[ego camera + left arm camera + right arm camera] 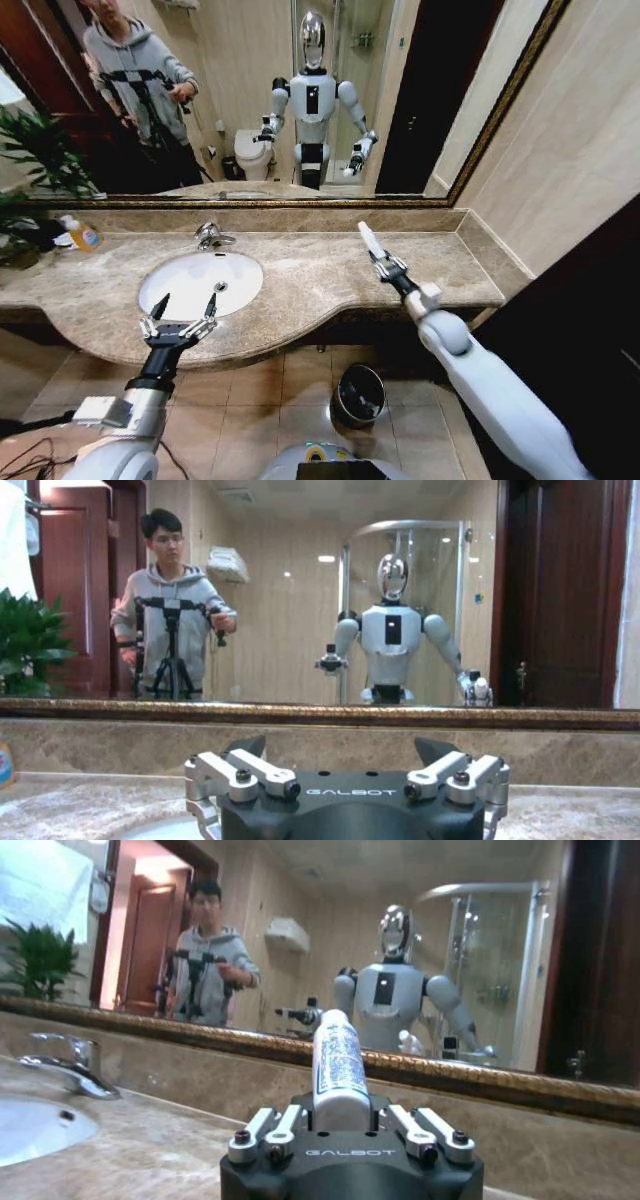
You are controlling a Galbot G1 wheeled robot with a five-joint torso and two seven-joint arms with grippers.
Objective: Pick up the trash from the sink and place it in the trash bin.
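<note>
white oval porcelain sink (pixel 185 290) set in beige marble counter (pixel 320 275) | small round dark trash bin (pixel 358 393) on floor below | left gripper (pixel 181 309) spread wide over sink's front rim | right gripper (pixel 380 258) above counter, clamping near-level blue-marked white tube (pixel 338 1065)

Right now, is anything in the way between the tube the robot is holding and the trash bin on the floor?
The right gripper holds the white tube above the counter. The trash bin sits on the floor below the counter's front edge, so the counter lies between them.
</note>
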